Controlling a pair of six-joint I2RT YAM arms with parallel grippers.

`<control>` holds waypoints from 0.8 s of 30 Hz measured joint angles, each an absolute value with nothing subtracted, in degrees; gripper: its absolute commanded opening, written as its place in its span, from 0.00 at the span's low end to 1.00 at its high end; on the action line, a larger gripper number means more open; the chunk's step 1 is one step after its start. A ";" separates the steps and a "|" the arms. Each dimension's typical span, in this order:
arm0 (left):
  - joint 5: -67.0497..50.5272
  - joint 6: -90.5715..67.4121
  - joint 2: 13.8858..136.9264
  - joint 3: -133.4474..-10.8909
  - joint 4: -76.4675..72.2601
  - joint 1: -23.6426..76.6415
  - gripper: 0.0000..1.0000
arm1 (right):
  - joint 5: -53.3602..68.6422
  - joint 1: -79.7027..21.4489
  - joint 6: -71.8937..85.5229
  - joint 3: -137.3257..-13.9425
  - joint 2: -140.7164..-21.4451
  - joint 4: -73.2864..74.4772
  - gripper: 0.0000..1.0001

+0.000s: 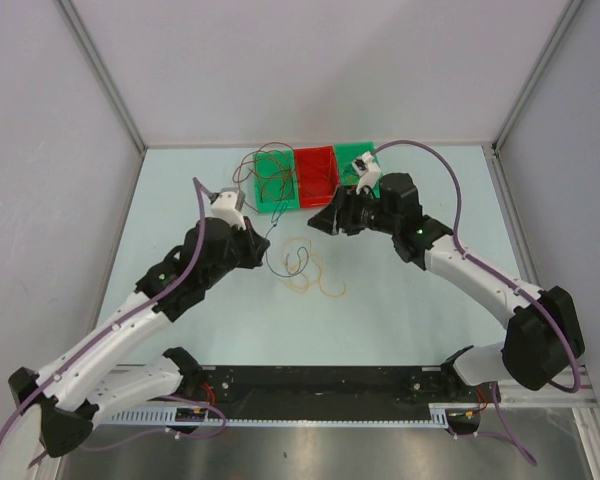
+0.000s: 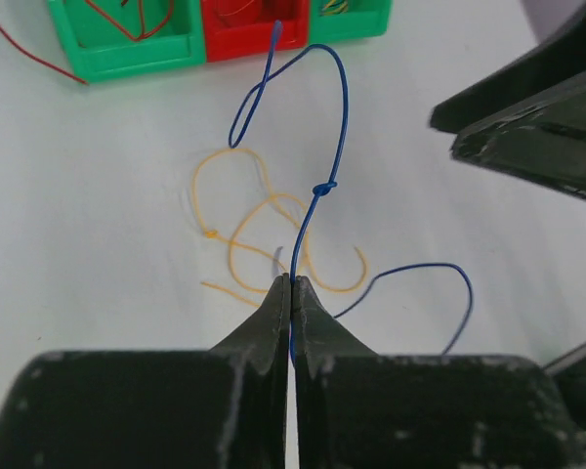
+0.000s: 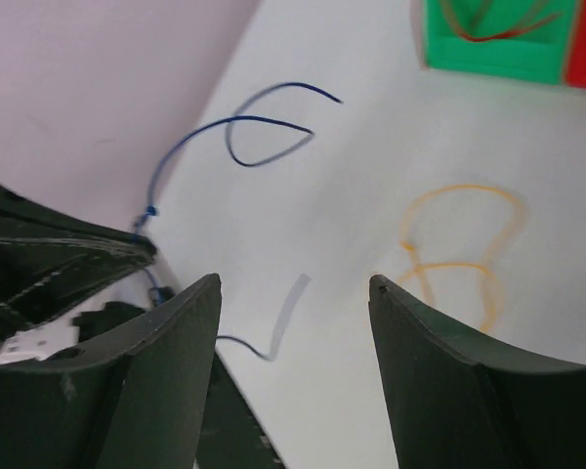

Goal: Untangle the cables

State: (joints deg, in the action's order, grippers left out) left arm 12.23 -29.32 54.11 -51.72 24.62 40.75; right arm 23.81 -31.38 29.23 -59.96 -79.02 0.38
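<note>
With its jaws pressed tight together, the left gripper (image 2: 291,285) has a blue cable (image 2: 322,186) pinched at the tips. The wire climbs past a small knot and loops toward the red bin (image 2: 249,44). Just beyond, pale orange cables (image 2: 236,256) lie curled on the table (image 2: 98,195). The right gripper (image 3: 293,283) hangs nearby, jaws apart, holding nothing. A red cable (image 2: 127,24) trails from the green bin (image 2: 127,61).

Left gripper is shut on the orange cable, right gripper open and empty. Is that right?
Not quite. The left gripper is shut on the blue cable, not the orange one. The orange cable lies loose on the table beyond its tips, as the left wrist view shows. The right gripper is open and empty, as you said.
</note>
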 measured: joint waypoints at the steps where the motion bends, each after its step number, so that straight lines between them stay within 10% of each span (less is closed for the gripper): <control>1: 11.31 -29.30 52.56 -51.72 24.60 40.75 0.01 | 24.91 -32.27 30.37 -59.96 -79.05 -0.86 0.66; 24: 7.07 -29.54 47.27 -47.70 24.05 40.75 0.00 | 28.25 -45.06 48.95 -59.79 -87.05 -20.14 0.52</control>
State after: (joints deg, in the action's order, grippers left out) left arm 7.07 -29.54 47.27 -47.70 24.05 40.75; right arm 28.25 -45.06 48.95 -59.79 -87.05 -20.14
